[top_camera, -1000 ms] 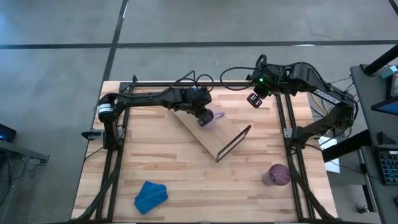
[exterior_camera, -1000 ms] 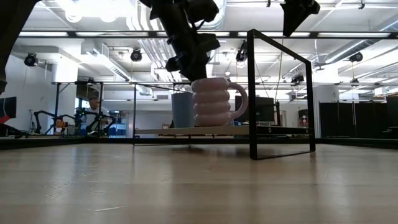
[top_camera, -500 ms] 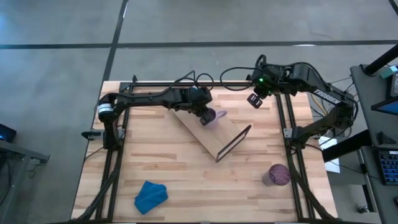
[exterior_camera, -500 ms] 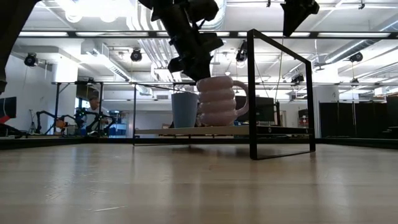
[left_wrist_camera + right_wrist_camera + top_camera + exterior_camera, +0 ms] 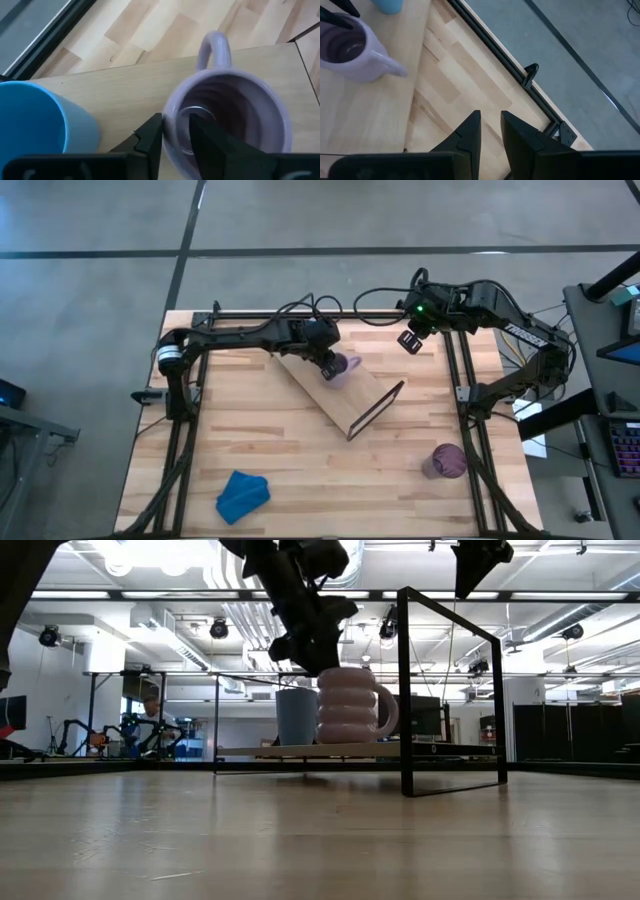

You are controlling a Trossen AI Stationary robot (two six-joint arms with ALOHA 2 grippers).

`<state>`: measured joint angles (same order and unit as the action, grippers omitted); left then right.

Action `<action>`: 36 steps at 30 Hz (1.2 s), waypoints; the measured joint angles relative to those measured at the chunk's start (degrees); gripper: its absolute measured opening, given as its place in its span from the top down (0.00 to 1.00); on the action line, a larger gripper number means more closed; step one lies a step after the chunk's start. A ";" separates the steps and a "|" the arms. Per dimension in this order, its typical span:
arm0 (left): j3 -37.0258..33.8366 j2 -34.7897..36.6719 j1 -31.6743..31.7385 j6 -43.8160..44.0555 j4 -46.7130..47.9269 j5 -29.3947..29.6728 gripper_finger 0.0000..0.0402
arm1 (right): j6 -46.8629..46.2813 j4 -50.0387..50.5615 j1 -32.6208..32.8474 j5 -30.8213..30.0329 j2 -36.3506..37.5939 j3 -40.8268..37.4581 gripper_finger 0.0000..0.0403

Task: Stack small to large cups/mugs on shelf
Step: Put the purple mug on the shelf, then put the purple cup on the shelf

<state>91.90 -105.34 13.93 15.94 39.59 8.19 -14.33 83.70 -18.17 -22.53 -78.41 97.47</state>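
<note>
The pale-lilac mug [image 5: 225, 115] stands upright on the light wooden shelf board [image 5: 352, 398]; in the low view the mug [image 5: 350, 705] has its base at the board's top. My left gripper [image 5: 175, 132] is open astride the mug's rim. The small light-blue cup [image 5: 35, 120] stands on the board right beside the mug and shows in the low view [image 5: 293, 718]. The dark-purple cup [image 5: 445, 462] sits on the table near the right edge. My right gripper [image 5: 408, 340] hangs part open, high over the far right of the table. My left gripper is open at the lilac mug's rim [image 5: 170, 112], about a quarter turn from the handle [image 5: 215, 47]. One finger [image 5: 202, 135] is inside the mug and the other [image 5: 150, 135] outside. The fingers come from above, slanting down. The mug is upright, its base at the board.
A blue cloth [image 5: 242, 494] lies at the near left of the table. The shelf lies slantwise across the table's middle, with a black wire-frame leg [image 5: 378, 408] at its near-right end. Black rails [image 5: 455, 370] run along the table's sides.
My left gripper has moved the lilac mug a short way along the board toward the table's right, and has opened at the rim. The mug has stayed upright beside the light-blue cup.
</note>
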 joint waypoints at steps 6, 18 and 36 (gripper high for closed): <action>0.00 0.00 0.00 -0.03 0.33 0.81 0.78 | 0.00 0.27 0.01 0.06 0.00 0.00 0.83; 0.46 0.50 0.00 -0.09 5.14 0.91 0.78 | -3.00 6.29 1.25 26.01 4.15 -1.83 0.83; 2.43 6.42 -0.07 -0.17 4.24 0.85 0.78 | -42.90 6.38 30.36 36.48 19.98 -20.90 0.83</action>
<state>94.32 -98.92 13.87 15.77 43.83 9.04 -57.23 90.08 12.19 13.95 -58.43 76.57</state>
